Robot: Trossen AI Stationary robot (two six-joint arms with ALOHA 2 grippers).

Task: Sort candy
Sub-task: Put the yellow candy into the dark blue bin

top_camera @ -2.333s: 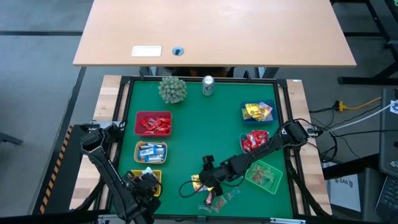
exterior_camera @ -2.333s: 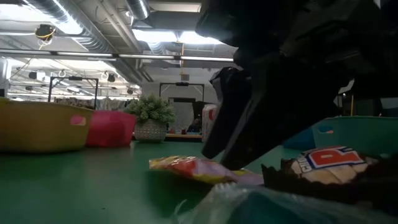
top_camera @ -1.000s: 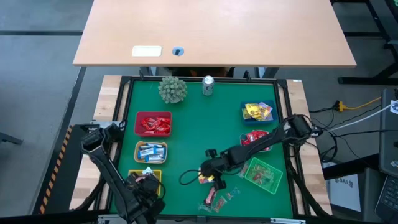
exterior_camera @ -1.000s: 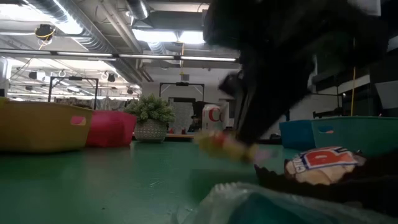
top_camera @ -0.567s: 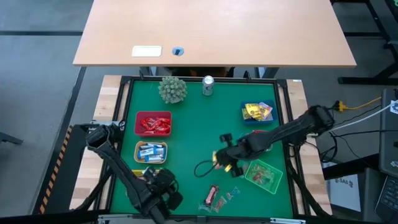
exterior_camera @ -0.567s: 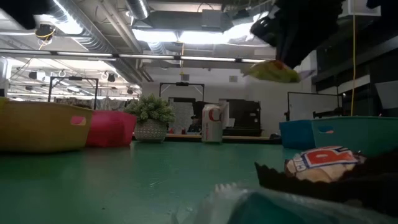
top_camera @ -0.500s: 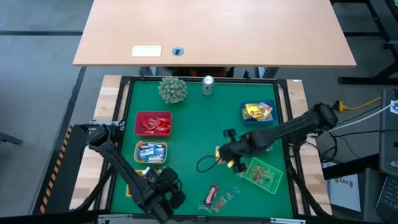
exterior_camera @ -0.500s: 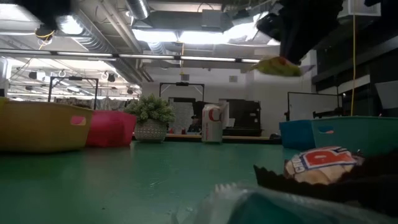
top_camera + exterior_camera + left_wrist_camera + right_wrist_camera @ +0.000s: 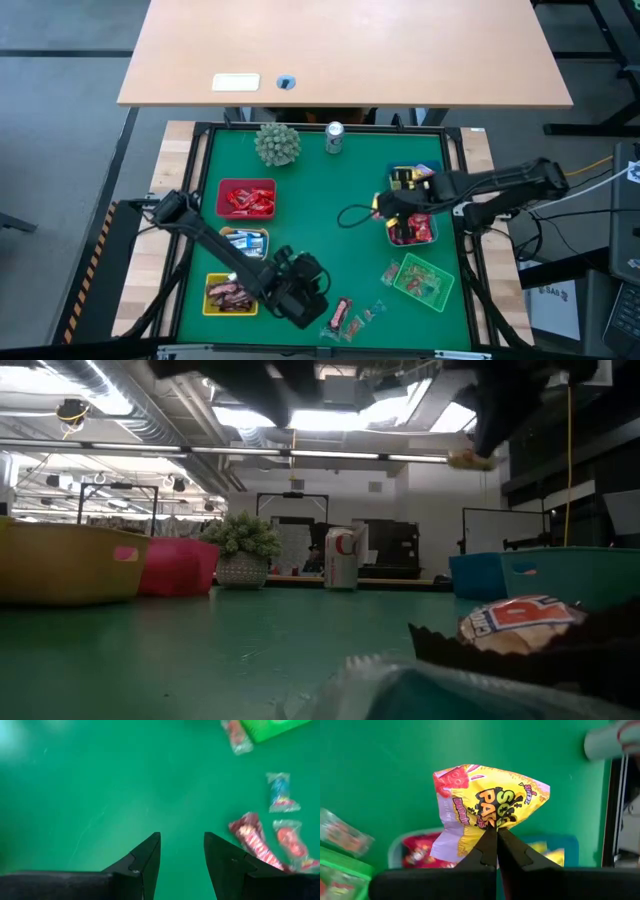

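Right gripper [image 9: 496,831] is up over the right side of the green desk [image 9: 320,200], above the two blue baskets there. Its fingers are pinched tight on a yellow candy [image 9: 487,805], gripped at the lower edge of the wrapper; the bag hangs free of the desk. From the low view I see the same candy [image 9: 468,459] high in the air, clear of everything.

Below it, the nearer blue basket [image 9: 411,228] holds red candy; the farther blue basket [image 9: 414,178] holds yellow candy.

Left gripper [image 9: 182,851] is well above the desk near the front edge, fingers apart with bare green mat between them, holding nothing. Just beside it, a few loose candies [image 9: 351,316] lie on the mat; a red one [image 9: 252,836] is nearest its fingers.

Left side of the desk: a red basket [image 9: 246,198] with red candy, a basket of blue-white candy [image 9: 243,243], a yellow basket [image 9: 230,295] with brown candy. A green basket [image 9: 422,281] sits front right, tilted to the desk's edge.

Potted plant [image 9: 277,144] and can [image 9: 334,137] stand at the far edge.
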